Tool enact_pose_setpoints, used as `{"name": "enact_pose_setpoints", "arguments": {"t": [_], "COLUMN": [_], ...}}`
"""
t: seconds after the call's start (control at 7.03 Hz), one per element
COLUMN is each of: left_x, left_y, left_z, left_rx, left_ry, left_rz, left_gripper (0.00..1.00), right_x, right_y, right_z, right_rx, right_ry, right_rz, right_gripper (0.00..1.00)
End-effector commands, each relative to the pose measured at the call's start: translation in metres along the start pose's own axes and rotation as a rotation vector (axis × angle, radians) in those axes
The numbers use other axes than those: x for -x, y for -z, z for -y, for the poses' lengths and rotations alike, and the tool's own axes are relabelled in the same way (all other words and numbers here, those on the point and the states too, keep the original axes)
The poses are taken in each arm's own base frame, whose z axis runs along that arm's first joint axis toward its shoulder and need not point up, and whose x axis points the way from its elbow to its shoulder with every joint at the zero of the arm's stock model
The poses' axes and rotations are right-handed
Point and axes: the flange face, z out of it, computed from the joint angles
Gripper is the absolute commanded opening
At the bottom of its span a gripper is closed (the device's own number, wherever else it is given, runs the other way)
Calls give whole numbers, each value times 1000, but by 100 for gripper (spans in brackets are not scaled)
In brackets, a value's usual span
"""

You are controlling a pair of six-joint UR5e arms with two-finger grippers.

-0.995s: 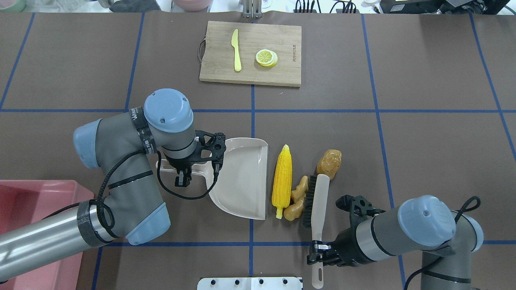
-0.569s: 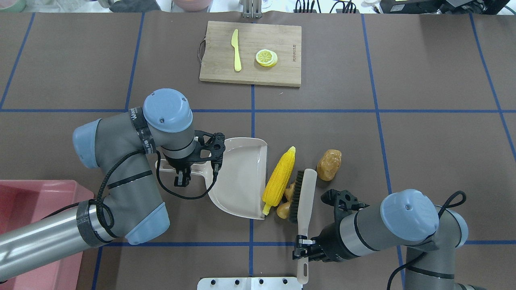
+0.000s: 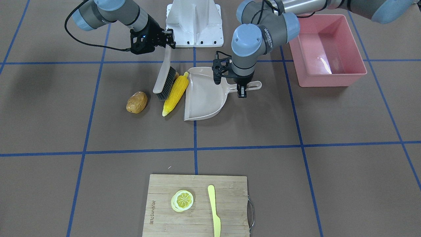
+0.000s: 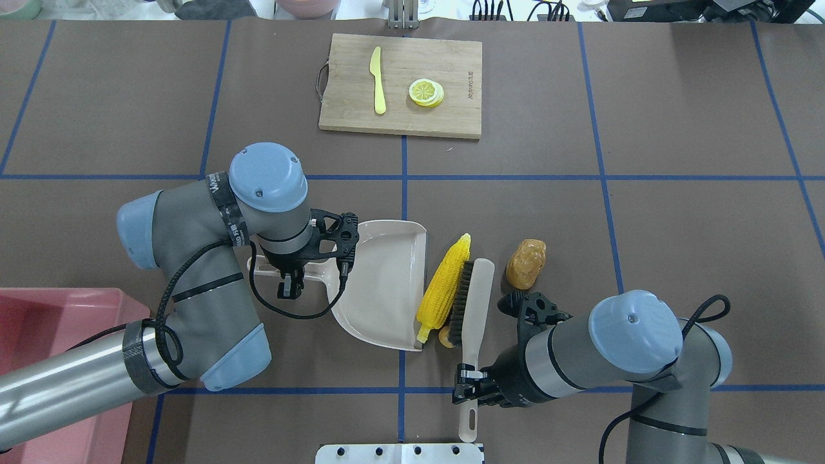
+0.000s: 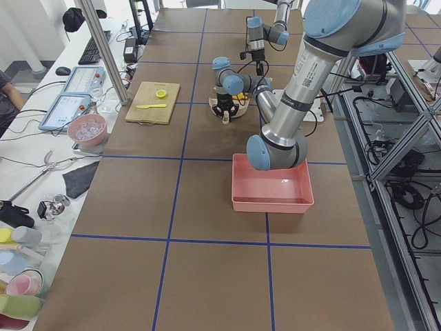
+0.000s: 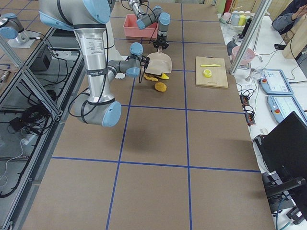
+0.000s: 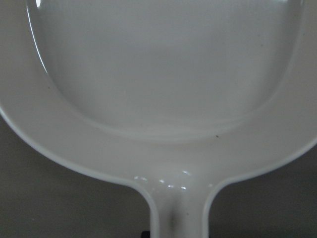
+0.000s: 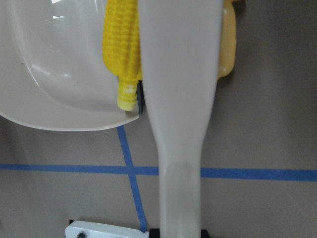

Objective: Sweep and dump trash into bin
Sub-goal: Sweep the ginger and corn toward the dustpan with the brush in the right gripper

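Count of items on the surface point(image 4: 677, 225): three pieces of toy trash, one bin, one dustpan, one hand brush, one cutting board, one knife, one lemon slice. Two arms are present.

Trash: one yellow corn cob point(image 4: 445, 288), one brown potato point(image 4: 526, 263) and one tan ginger root point(image 4: 445, 336) (only a small end of it shows, the rest being hidden under the brush).

The right end effector point(image 4: 469, 380) is clamped on the handle of the brush point(image 4: 475, 290). The corn cob is found slanted, ahead of this end effector, pressed between the dark bristles and the open lip of the dustpan point(image 4: 387, 290); in the right wrist view its stem end overlaps that lip. The ginger root lies at the near end of the bristles, just beside the corn's stem end. The potato is found on the other side of the brush head, near it but apart, towards the robot's right.

The left end effector point(image 4: 290, 287) is clenched on the dustpan handle, the pan's mouth facing the corn.

The pink bin point(image 3: 332, 80) stands at the robot's left, near the robot's edge of the surface, well apart from the dustpan and all three pieces.

The cutting board point(image 4: 451, 116) lies at the far side, carrying the pale yellow knife point(image 4: 377, 80) and the lemon slice point(image 4: 426, 92).

Writing: a mark is stamped along one short edge of the board, and white lettering sits on a black band of the left arm; neither can be read in full.
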Motion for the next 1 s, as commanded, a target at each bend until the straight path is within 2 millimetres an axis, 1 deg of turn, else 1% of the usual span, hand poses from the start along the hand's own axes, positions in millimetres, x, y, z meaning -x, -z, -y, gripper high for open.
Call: {"name": "enact_pose_setpoints", "arguments": {"t": [0.0, 0.14, 0.28, 0.43, 0.57, 0.71, 0.85], "left_x": [1, 1, 3, 5, 7, 9, 10], "left_y": [-2, -3, -3, -1, 0, 1, 1], "left_z": [-2, -2, -4, -5, -8, -10, -10], "left_rx": [9, 12, 18, 18, 19, 20, 22], "left_ry": [2, 4, 9, 12, 17, 21, 23], "left_rz": [-2, -4, -5, -2, 0, 2, 2], "left_gripper": [0, 0, 0, 0, 0, 0, 0], "right_x": [-13, -30, -42, -48, -52, -46, -48], "right_y": [26, 31, 40, 40, 33, 19, 10], "right_z": [21, 19, 15, 8, -4, -19, -25], "right_rx": [4, 1, 0, 20, 52, 79, 95], "right_ry": [-33, -46, -78, -129, -139, -135, -151], "right_rz": [-8, -20, -7, 29, 40, 35, 24], "right_gripper": [0, 0, 0, 0, 0, 0, 0]}}
